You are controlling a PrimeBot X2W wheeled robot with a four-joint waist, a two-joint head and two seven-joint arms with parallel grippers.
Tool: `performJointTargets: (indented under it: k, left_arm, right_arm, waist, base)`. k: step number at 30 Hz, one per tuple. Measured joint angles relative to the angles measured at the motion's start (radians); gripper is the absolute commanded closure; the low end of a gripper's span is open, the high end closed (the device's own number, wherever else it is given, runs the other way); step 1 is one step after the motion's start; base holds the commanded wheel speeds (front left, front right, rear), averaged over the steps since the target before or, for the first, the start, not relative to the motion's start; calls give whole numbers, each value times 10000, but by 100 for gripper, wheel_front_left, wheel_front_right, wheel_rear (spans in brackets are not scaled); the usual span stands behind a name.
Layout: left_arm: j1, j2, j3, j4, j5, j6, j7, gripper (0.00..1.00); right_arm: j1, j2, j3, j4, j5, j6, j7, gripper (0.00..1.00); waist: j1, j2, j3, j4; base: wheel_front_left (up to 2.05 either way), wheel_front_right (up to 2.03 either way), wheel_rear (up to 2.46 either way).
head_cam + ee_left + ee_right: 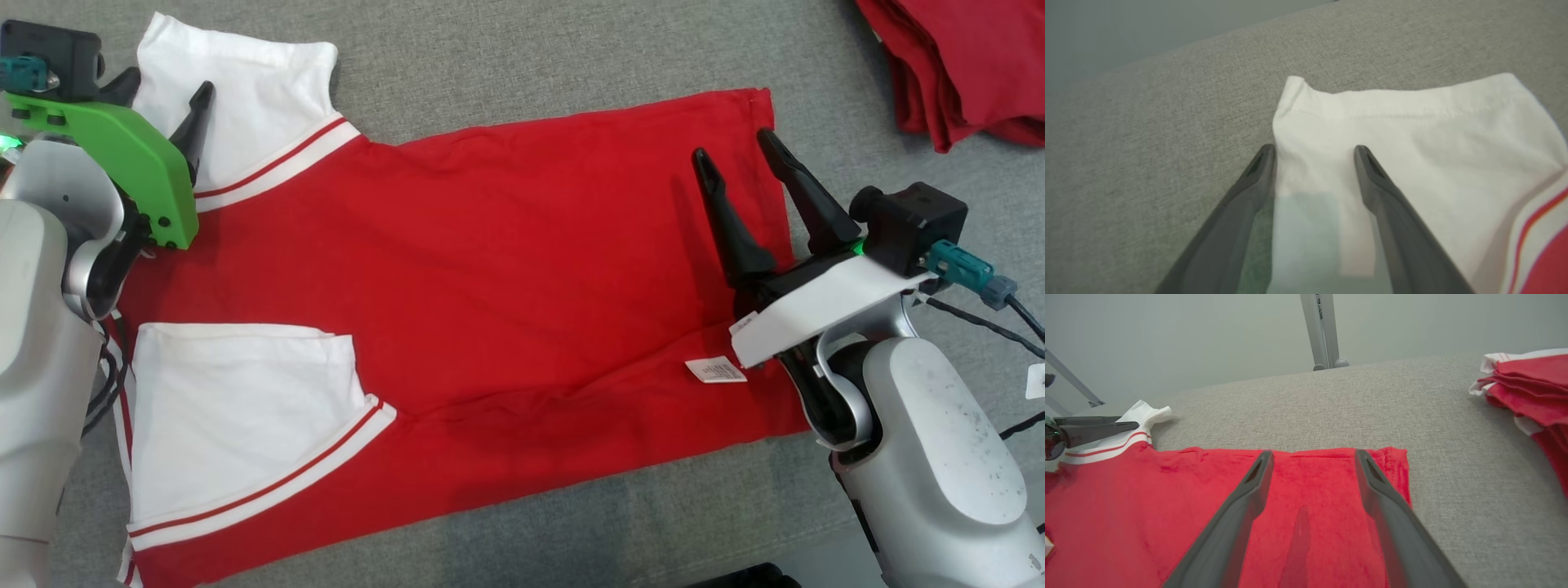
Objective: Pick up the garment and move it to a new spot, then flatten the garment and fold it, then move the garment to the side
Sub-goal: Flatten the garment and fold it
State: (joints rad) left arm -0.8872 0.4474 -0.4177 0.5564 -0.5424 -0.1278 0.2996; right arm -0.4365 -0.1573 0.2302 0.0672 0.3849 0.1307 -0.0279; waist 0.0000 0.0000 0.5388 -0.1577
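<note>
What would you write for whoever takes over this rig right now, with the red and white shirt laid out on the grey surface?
Left gripper: open, holding nothing, at the far white sleeve; contact unclear.
Right gripper: open, holding nothing, above the hem end of the garment.
Garment: spread lengthwise on the grey surface, mostly flat, with slight creases towards its near edge. A pile of red garments lies apart at the far right.
Done: placing and flattening, by the look of it.
Left: fold the garment, then move it to the side.
</note>
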Motion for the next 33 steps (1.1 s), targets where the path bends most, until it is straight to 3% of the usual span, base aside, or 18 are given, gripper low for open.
performJointTargets:
  k: [8,9,10,11,12,22,33]
  left_arm:
    - [-641,69,-67,669,217,-10,-295,0]
    - [-694,71,-86,719,232,-10,-297,22]
    - [-727,71,-119,796,234,-10,-272,55]
    - [-759,69,-169,867,234,-10,-217,73]
    - [-779,71,-201,897,234,-10,-217,100]
    - [-862,6,-228,1137,-27,-12,-928,100]
    - [-751,-353,-761,476,-414,-12,-1689,100]
  right_arm:
    - [-30,-40,153,-48,92,0,-63,0]
    - [-58,-40,159,-46,96,0,-84,0]
    - [-87,-42,167,-42,100,-2,-88,0]
    - [-110,-44,169,-38,115,0,-90,0]
    - [-125,-44,171,-31,136,0,-88,0]
    - [-831,-686,105,270,109,0,318,0]
    - [-2458,-2823,1542,1779,-142,0,2821,0]
  waist:
    - [0,0,132,-131]
    - [0,0,135,-143]
    - [0,0,136,-156]
    - [0,0,132,-171]
    - [0,0,130,-187]
    - [0,0,100,-94]
    - [0,0,-205,582]
  base:
    - [0,0,0]
    - [0,0,0]
    - [0,0,0]
    - [0,0,0]
    - [0,0,0]
    - [0,0,0]
    - [0,0,0]
